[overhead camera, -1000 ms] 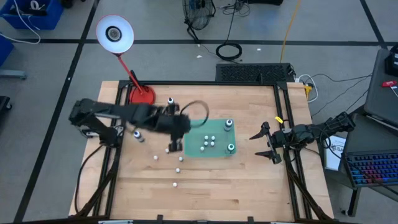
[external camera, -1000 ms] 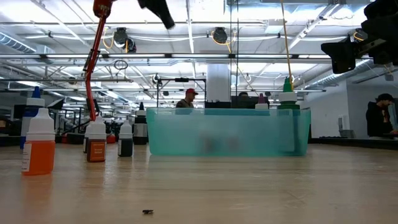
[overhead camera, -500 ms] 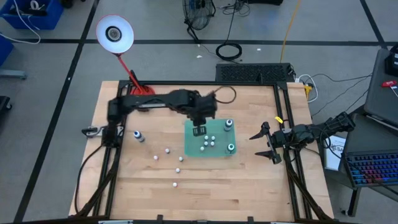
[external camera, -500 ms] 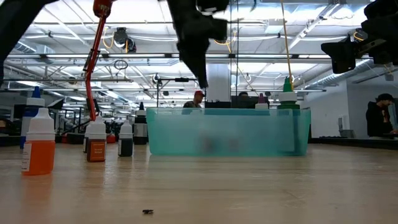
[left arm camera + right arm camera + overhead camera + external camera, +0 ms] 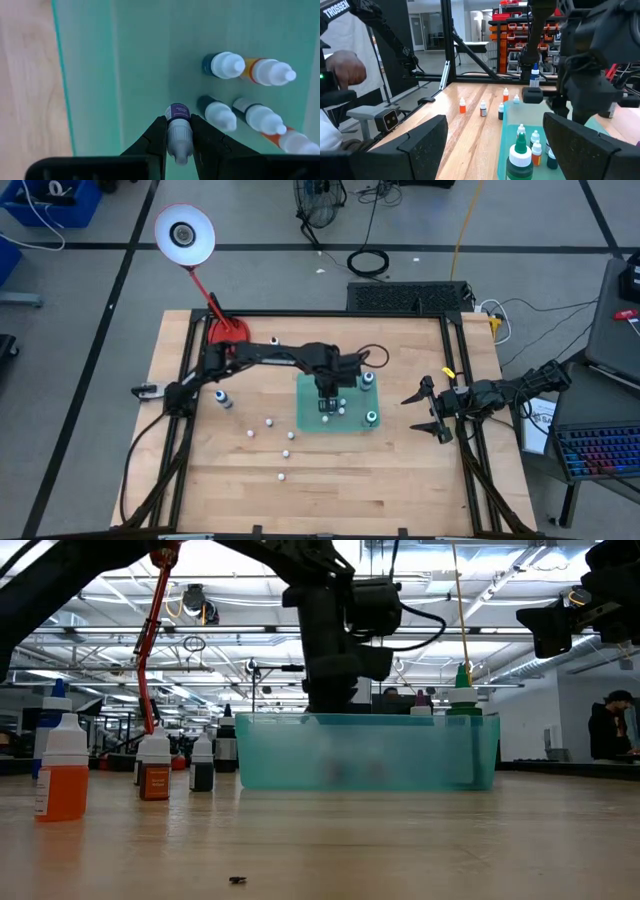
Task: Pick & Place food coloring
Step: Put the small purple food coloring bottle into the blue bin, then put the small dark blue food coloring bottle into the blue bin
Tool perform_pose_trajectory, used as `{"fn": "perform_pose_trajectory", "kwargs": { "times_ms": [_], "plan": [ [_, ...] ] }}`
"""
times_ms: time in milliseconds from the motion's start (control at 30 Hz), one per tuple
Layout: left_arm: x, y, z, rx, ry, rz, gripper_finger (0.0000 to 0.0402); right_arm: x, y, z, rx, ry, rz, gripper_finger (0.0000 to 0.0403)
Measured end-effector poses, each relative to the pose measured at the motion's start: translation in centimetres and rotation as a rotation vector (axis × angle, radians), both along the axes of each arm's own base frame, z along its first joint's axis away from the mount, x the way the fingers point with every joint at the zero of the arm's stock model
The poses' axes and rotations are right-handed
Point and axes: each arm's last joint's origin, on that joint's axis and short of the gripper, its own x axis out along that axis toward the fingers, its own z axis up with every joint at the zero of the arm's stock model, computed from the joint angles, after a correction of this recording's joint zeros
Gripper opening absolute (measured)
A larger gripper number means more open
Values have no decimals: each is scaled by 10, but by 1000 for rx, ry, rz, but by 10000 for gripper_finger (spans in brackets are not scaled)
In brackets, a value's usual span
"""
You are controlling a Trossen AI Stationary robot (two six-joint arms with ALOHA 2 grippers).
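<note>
My left gripper (image 5: 326, 402) reaches down into the green tray (image 5: 305, 420), shut on a small food coloring bottle (image 5: 178, 131) with a dark body and whitish cap. In the low view it stands at the tray's rim (image 5: 335, 690). Several capped bottles (image 5: 235, 107) stand on the tray floor beside it, and two larger ones, one green-topped and one purple-topped, by the tray's right wall. More tiny bottles (image 5: 268, 421) (image 5: 286, 453) stand loose on the table left of the tray. My right gripper (image 5: 425, 408) waits open at the table's right edge. My left gripper pinches the bottle between its two fingers (image 5: 157, 135), which come from above and point down. They sit on the whitish upper part (image 5: 179, 140); the dark lower end (image 5: 177, 111) sticks out past the fingertips. The bottle hangs roughly upright over the tray floor; whether it touches it, I cannot tell.
A red lamp base (image 5: 228, 332) sits at the far left corner, its stem rising to the lamp head (image 5: 184, 234). A darker bottle (image 5: 222, 397) stands near the left arm's base. Black frame rails run along the table's left and right edges. Bare wood lies near the front edge.
My left arm has swung from the loose bottles toward the table's right, passed over the tray's far left corner, then dropped down into the tray. In the low view it went from high above to the tray's rim.
</note>
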Motion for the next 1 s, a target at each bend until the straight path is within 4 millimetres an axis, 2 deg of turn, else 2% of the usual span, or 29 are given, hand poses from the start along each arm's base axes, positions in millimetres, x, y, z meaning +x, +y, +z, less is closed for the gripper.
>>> {"fn": "perform_pose_trajectory", "kwargs": {
  "times_ms": [133,300,500,633,833,1000],
  "plan": [
    [2,0,-7,-11,13,8,63,0,0,0,0,0,0,313],
    [5,0,-6,-20,-26,34,70,0,0,0,0,0,0,313],
    [5,-1,-6,-21,-23,34,176,0,0,0,0,0,0,313],
    [5,-4,-6,-21,-24,30,215,0,0,0,0,0,0,313],
    [0,-9,12,-20,-38,20,229,0,0,0,0,0,0,313],
    [-14,-12,45,-11,-64,29,221,0,0,0,0,1,0,313]
  ]
}}
